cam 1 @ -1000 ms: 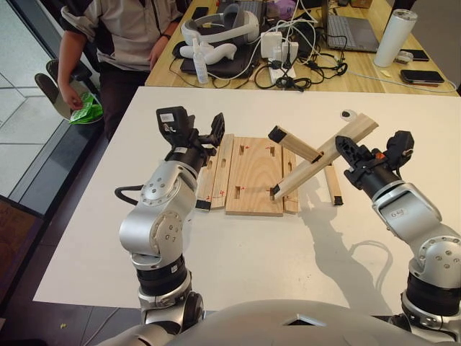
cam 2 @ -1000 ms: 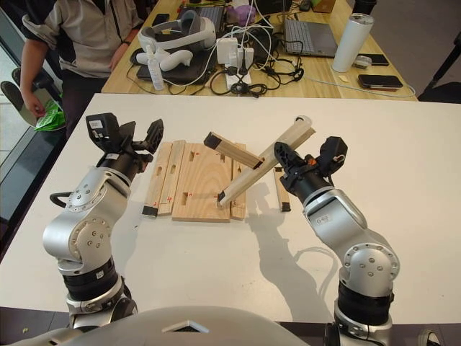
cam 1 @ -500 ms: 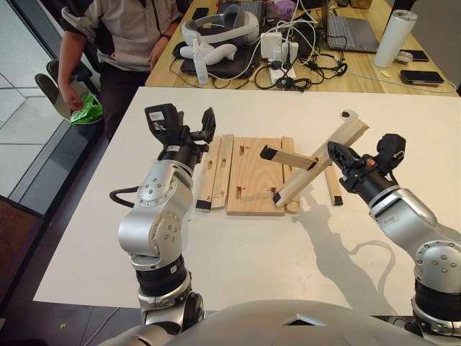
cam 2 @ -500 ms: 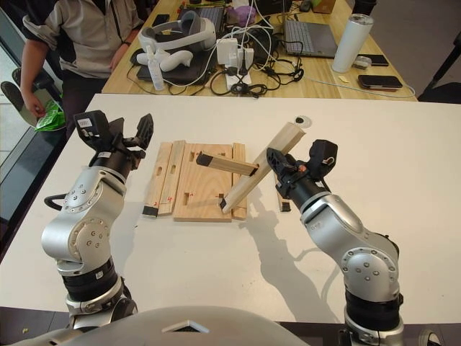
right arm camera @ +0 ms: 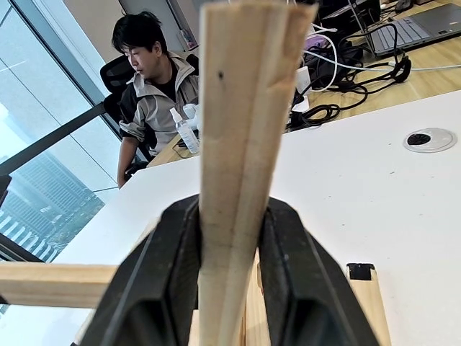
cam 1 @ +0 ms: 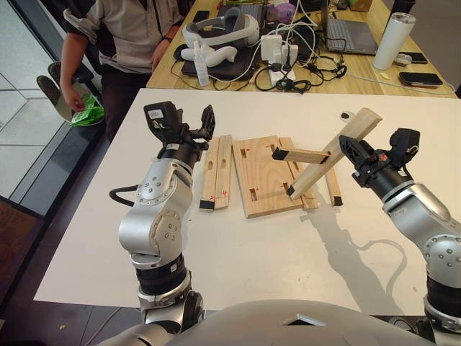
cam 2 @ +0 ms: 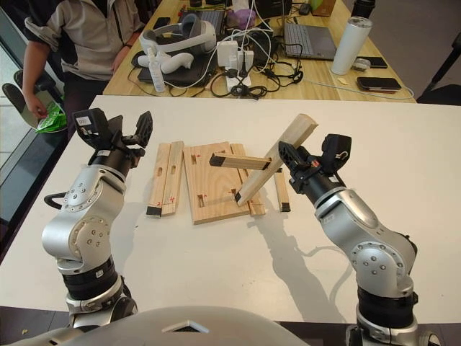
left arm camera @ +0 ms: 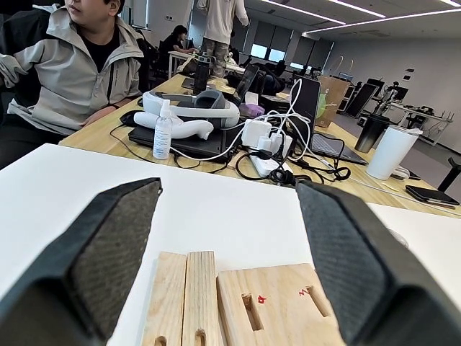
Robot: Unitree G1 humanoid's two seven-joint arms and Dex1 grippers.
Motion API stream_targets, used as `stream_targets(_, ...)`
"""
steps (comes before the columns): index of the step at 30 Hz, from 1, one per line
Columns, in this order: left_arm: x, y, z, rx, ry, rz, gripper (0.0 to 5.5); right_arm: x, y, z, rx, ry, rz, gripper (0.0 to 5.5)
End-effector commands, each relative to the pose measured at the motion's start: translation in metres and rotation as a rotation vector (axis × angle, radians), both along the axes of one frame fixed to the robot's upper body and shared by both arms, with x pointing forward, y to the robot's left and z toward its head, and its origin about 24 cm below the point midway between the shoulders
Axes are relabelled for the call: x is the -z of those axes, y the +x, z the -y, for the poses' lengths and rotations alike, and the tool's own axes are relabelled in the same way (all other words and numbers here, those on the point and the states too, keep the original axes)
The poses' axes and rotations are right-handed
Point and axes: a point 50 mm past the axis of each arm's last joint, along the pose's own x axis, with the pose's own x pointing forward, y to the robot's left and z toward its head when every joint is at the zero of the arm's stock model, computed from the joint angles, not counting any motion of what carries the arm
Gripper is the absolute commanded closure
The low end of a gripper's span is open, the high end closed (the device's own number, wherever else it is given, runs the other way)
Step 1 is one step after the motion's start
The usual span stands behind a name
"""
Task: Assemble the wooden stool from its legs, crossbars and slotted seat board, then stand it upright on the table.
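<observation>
Seat board (cam 1: 263, 173) lies flat on the white table (cam 1: 252, 259), but it has just slid a bit to the right and turned a little. A second ago it lay right beside the two slotted planks (cam 1: 216, 171). Now there is a gap between them.

The right gripper (cam 1: 352, 151) is closed tight on a long leg (cam 1: 328, 158) with a crossbar (cam 1: 299, 154) stuck out from its side. The leg leans down, and its low end rests on the right part of the board. That end has moved to the right too, so I think it pushed the board along and did not go into a slot.

The left gripper (left arm camera: 229, 238) has its fingers spread wide and holds nothing. It hangs over the far end of the planks.

The stool is not far along yet. The board may keep sliding unless something holds it down.
</observation>
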Motion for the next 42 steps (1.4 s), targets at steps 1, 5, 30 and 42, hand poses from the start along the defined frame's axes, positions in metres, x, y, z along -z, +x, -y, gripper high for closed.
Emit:
stream_targets(1, 0.0, 0.002, 0.003, -0.002, 0.006, 0.005, 2.03, 0.015, 0.004, -0.001, 0.01, -0.001, -0.043, 4.5)
stream_targets(5, 0.001, 0.002, 0.003, -0.007, 0.003, 0.006, 2.03, 0.019, 0.006, -0.006, 0.009, -0.005, -0.033, 4.5)
stream_targets(30, 0.001, 0.002, -0.001, -0.058, 0.011, 0.04, 2.03, 0.019, -0.029, 0.005, -0.185, -0.341, -0.002, 4.5)
stream_targets(42, 0.0, 0.002, 0.0, -0.053, 0.018, 0.045, 2.03, 0.01, -0.017, 0.007, -0.12, -0.285, 0.058, 4.5)
